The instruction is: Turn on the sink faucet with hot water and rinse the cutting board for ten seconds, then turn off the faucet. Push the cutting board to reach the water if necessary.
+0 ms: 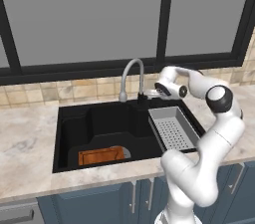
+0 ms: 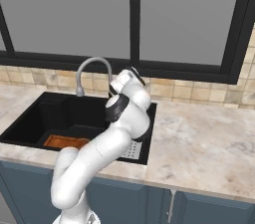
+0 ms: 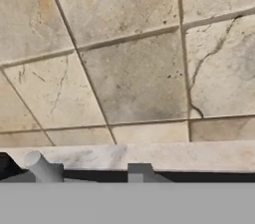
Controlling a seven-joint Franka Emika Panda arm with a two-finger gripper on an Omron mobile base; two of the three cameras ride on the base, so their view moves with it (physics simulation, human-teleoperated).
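The sink faucet [image 1: 132, 70] arches its grey spout over the back of the black sink [image 1: 69, 118], and no water runs from it. My gripper [image 1: 151, 90] reaches in from the right, right beside the faucet's short black base [image 1: 143, 98]. Its jaws are too small and too hidden to read. In the hand view, backsplash tiles sit close ahead and a grey round stub [image 3: 42, 168] of the faucet rises at lower left. The cutting board [image 1: 101, 156] lies flat on the basin floor at the front, also seen as the orange-brown cutting board [image 2: 63, 142], almost straight below the spout.
A grey perforated drainer tray [image 1: 172, 128] rests across the sink's right end, just under my forearm. Marble counter [image 2: 199, 143] spreads to the right and another stretch of counter [image 1: 25, 138] to the left. A dark-framed window [image 1: 164, 19] stands behind the tiled backsplash.
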